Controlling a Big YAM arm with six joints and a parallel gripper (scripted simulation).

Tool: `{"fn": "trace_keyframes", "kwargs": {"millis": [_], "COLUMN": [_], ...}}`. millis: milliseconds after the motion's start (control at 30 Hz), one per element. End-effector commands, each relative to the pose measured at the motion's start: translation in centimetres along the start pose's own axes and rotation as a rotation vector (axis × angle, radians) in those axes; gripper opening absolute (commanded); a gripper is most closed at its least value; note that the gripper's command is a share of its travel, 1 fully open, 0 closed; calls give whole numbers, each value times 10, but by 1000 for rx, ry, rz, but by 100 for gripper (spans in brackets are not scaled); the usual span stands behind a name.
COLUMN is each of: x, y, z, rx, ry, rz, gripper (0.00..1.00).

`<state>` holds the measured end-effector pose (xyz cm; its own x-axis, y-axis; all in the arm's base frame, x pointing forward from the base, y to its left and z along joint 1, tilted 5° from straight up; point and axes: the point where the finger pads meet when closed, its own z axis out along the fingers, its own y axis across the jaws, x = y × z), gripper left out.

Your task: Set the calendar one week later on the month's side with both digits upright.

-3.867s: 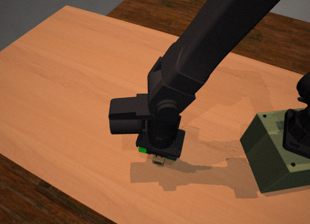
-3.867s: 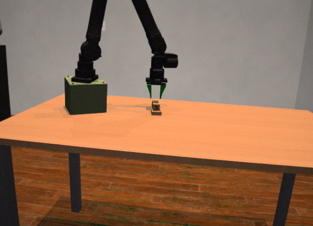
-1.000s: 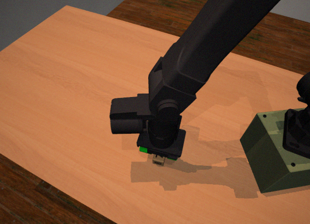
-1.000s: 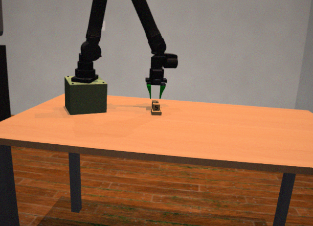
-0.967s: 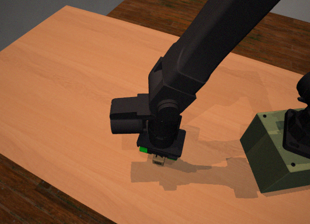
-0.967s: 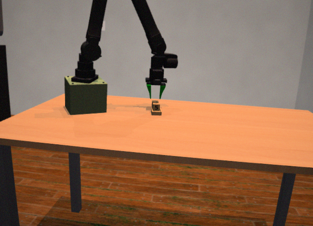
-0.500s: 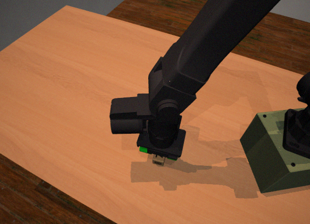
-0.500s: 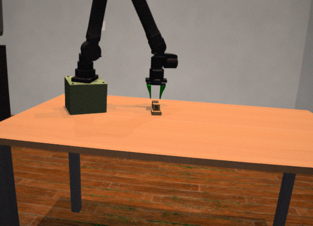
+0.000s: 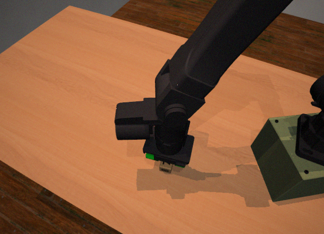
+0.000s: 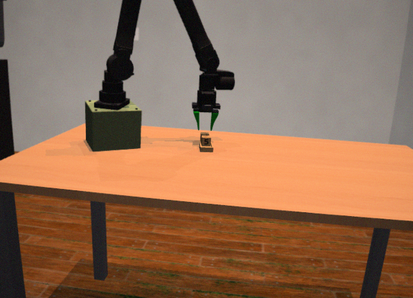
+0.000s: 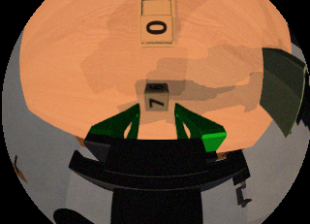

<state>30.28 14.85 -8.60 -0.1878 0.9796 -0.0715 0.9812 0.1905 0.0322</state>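
Can see the fingers (image 9: 150, 156) (image 10: 197, 120) parted about halfway, with nothing between them, above the counter (image 9: 78, 69) (image 10: 300, 171) (image 11: 53, 64). Cannot see their tips in the top view, for the arm (image 9: 214, 43) (image 10: 191, 21) in the way. Can find the calendar tray (image 10: 206, 149) (image 11: 141, 6) flat at the top centre of the wrist view, but hidden under the arm in the top view. In it, can read 0 on top of the tray cube (image 10: 206, 140) (image 11: 156, 29) and 5 on the side toward the exterior camera. Can find the loose cube (image 9: 165, 167) (image 10: 204, 133) (image 11: 156, 98) outside the tray, mostly masked by the tray cube in the exterior view; can read a sideways 7 in the wrist view, with a shaded digit above, hard to make out. Cannot read any month name.
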Motion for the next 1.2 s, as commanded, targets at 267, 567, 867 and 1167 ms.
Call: {"fn": "trace_keyframes", "kwargs": {"millis": [267,567,867,1167], "x": [2,3,3,3], "y": [19,23,23,23], "z": [-1,-2,-2,-2], "rx": [-33,-39,-39,-39], "ry": [4,6,6,6], "rz": [-2,-2,-2,-2], "gripper": [46,46,46,46]}}
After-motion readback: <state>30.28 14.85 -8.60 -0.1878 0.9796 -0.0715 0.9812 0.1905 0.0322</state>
